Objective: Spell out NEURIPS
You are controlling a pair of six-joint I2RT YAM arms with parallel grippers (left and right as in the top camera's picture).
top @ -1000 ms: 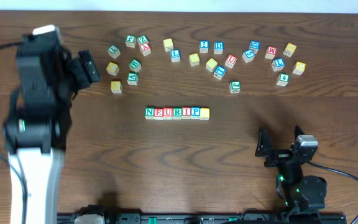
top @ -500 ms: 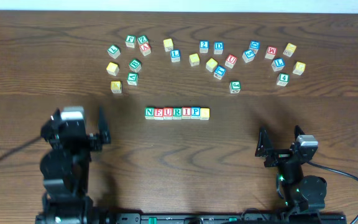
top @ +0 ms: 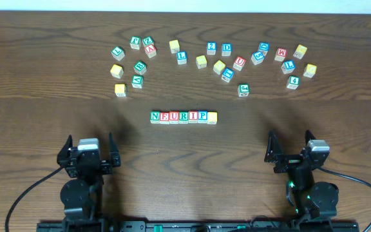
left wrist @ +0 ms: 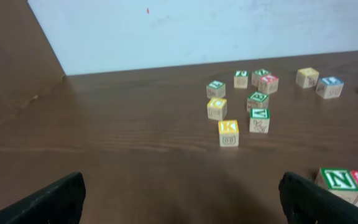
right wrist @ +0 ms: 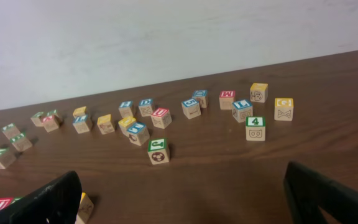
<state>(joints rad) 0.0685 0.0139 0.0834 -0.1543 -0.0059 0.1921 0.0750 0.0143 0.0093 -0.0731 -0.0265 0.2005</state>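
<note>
Seven cubes stand touching in a straight row (top: 183, 116) at mid-table, reading N (top: 155, 116), E, U, R, I, P (top: 203, 116), with a yellow-faced cube (top: 212, 117) at the right end. My left gripper (top: 88, 147) sits near the front edge, left of the row, open and empty. In the left wrist view the left gripper (left wrist: 182, 205) has the green N cube (left wrist: 337, 182) just beyond its right finger. My right gripper (top: 291, 143) rests at the front right, open and empty. In the right wrist view the right gripper (right wrist: 188, 202) has the yellow end cube (right wrist: 84, 206) beside its left finger.
Loose letter and digit cubes lie in an arc across the far half of the table. A green cube (top: 243, 89) lies nearest the row, a yellow K cube (left wrist: 229, 132) at the arc's left end, a green 4 cube (right wrist: 255, 128) far right. A white wall backs the table.
My left arm has come down from the far left of the table to the front edge. The row of cubes and the right arm have not moved.
</note>
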